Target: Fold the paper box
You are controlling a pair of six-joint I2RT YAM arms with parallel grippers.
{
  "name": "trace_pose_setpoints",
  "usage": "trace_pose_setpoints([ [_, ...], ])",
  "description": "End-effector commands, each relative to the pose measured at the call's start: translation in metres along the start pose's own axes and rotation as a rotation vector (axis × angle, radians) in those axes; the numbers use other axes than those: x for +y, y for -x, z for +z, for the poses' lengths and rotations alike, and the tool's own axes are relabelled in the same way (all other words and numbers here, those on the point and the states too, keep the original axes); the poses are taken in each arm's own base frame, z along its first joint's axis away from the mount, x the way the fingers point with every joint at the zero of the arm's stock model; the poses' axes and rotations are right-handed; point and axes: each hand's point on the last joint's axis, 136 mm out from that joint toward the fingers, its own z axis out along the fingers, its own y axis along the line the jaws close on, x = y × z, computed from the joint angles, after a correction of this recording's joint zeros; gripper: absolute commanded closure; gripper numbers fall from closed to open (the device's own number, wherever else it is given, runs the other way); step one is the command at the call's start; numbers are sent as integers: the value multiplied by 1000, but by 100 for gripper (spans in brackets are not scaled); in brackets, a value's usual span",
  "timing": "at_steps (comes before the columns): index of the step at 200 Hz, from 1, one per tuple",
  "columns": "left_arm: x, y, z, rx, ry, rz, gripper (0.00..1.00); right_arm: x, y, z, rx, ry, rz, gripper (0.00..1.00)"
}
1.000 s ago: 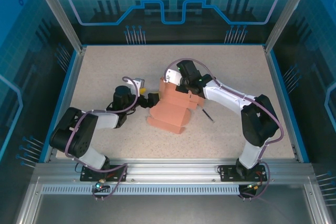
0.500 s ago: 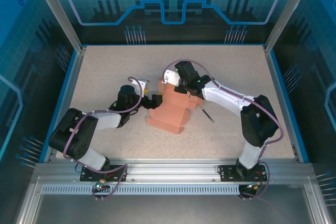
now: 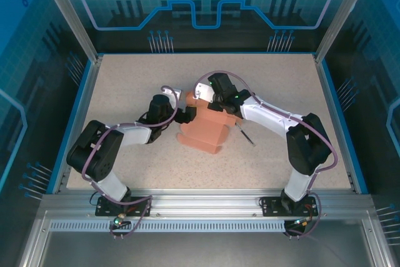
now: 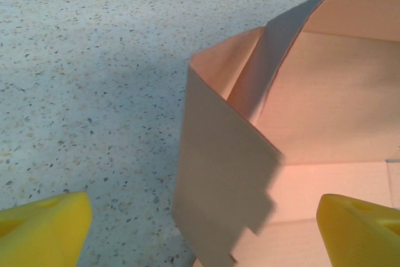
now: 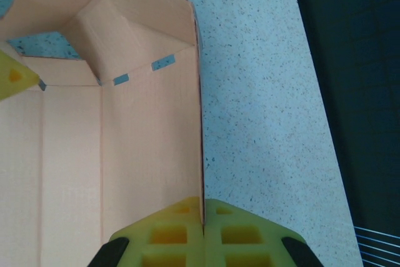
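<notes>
The salmon-pink paper box [image 3: 203,132] sits half-formed in the middle of the table, its walls partly raised. My right gripper [image 3: 206,99] is at the box's far side, and in the right wrist view it [image 5: 203,214] is shut on the top edge of an upright wall of the paper box [image 5: 150,142]. My left gripper [image 3: 185,115] is at the box's left side. It [image 4: 200,232] is open, and a loose side flap of the paper box [image 4: 219,173] stands between its yellow fingertips [image 4: 44,232] without touching either.
A thin dark pen-like stick [image 3: 248,136] lies on the speckled tabletop [image 3: 125,85] just right of the box. Blue rails border the table left and right. One yellow fingertip of the left gripper [image 5: 12,76] shows at the left edge of the right wrist view.
My left gripper has moved right, up to the box, so the side flap now stands between its fingers. The box has shifted slightly. The right gripper has kept its hold.
</notes>
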Motion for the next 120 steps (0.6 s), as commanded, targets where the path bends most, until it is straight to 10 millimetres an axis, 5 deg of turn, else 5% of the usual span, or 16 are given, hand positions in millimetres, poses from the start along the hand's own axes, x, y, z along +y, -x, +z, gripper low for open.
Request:
trace_pose_setpoints([
  [1,3,-3,-6,8,2,8,7,-3,9,-4,-24,-55,-20,100],
  [42,-7,-2,-14,-20,-84,-33,6,2,4,3,-4,-91,-58,100],
  [120,15,7,-46,-101,-101,-177,12,9,1,9,-19,-219,-183,100],
])
